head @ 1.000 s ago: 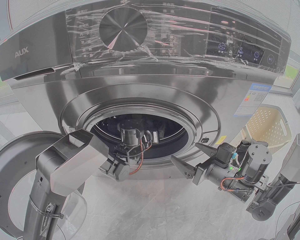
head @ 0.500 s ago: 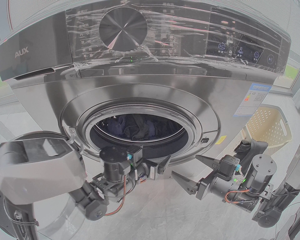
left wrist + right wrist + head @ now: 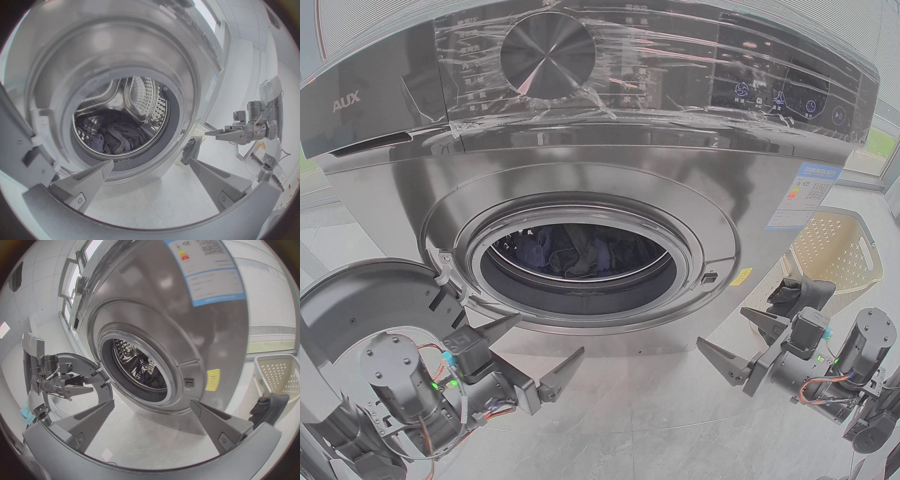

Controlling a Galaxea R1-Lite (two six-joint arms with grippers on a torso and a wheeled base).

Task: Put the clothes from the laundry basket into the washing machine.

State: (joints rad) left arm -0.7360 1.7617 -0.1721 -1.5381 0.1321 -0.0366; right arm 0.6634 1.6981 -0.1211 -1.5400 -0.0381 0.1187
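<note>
The washing machine stands with its door swung open to the left. Dark clothes lie in the drum, and show as a heap in the left wrist view. My left gripper hangs open and empty below and left of the drum opening, above the floor. My right gripper is open and empty too, low at the machine's right front. A cream laundry basket stands right of the machine, with a dark garment draped over its rim, just behind the right gripper.
The open door sits close beside the left arm. Pale tiled floor lies in front of the machine between the two arms. The basket stands against the machine's right side near a window.
The left arm has pulled out of the drum and moved up and to the left, its gripper now open outside. Dark clothes show in the drum. The right arm moved slightly right.
</note>
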